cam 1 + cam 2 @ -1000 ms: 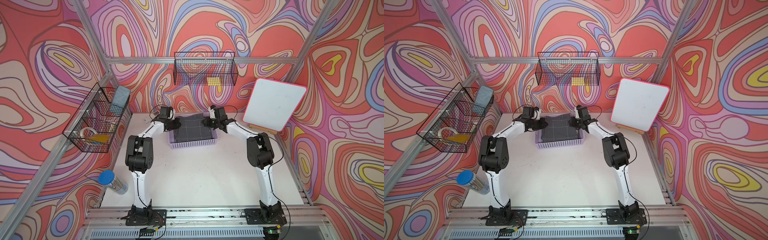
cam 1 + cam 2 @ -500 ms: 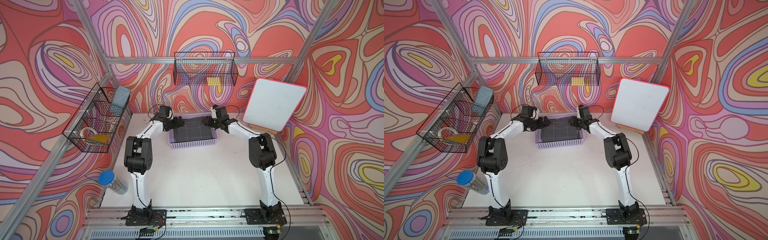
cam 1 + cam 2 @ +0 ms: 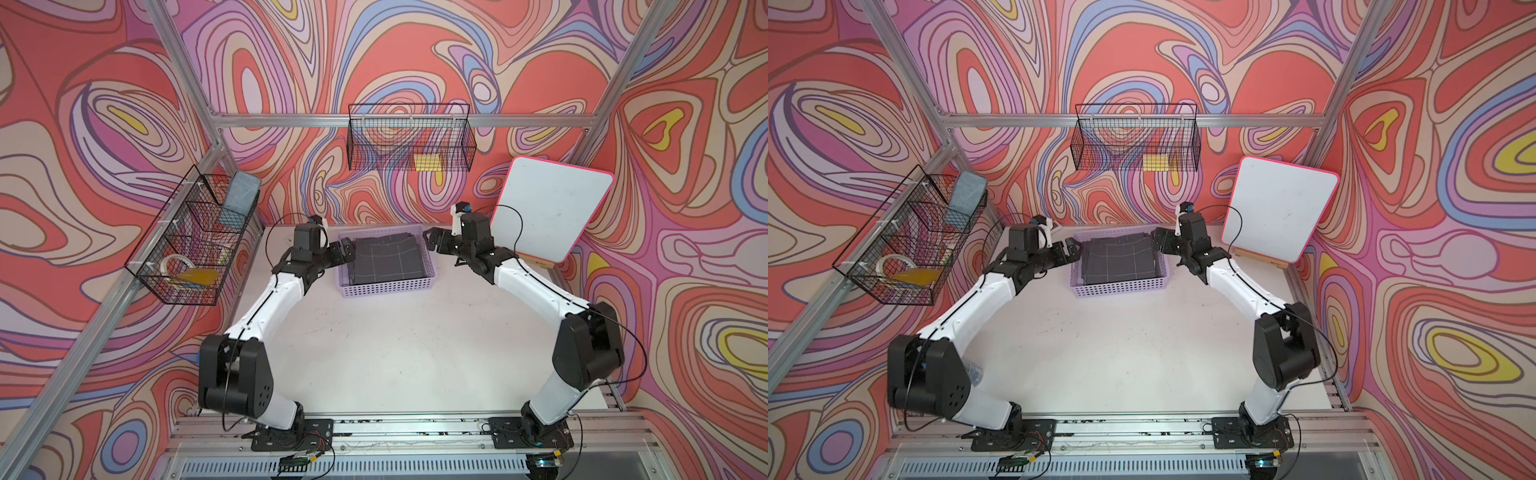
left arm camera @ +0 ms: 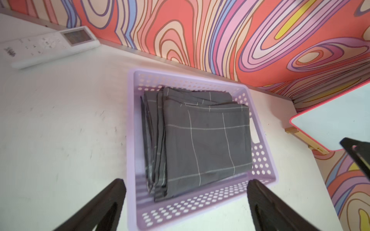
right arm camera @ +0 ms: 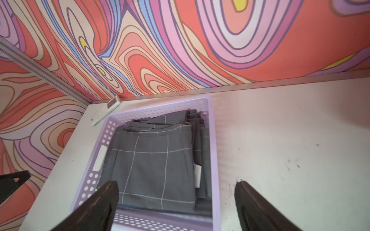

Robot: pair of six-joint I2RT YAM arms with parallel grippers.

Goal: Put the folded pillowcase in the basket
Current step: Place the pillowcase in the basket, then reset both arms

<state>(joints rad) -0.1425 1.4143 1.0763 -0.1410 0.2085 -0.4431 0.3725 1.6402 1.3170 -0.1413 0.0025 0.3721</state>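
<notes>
The folded pillowcase (image 3: 386,259), dark grey with thin white grid lines, lies flat inside the lilac basket (image 3: 386,287) at the back of the table; both top views show it (image 3: 1119,262). My left gripper (image 3: 347,251) hangs open just outside the basket's left end. Open too, my right gripper (image 3: 432,241) sits off its right end. In the left wrist view the pillowcase (image 4: 200,140) fills the basket (image 4: 180,210) beyond the spread gripper (image 4: 186,183). The right wrist view shows the pillowcase (image 5: 152,164) below the empty open gripper (image 5: 176,184), beside the basket rim (image 5: 215,150).
A pink-rimmed whiteboard (image 3: 548,208) leans on a stand just behind my right wrist. Black wire baskets hang on the back wall (image 3: 409,141) and the left wall (image 3: 195,241). A white remote (image 4: 50,46) lies by the back wall, left of the basket.
Both grippers have opened and let go of the pillowcase. Each has drawn back outward from over the basket. The pillowcase now rests in it.
</notes>
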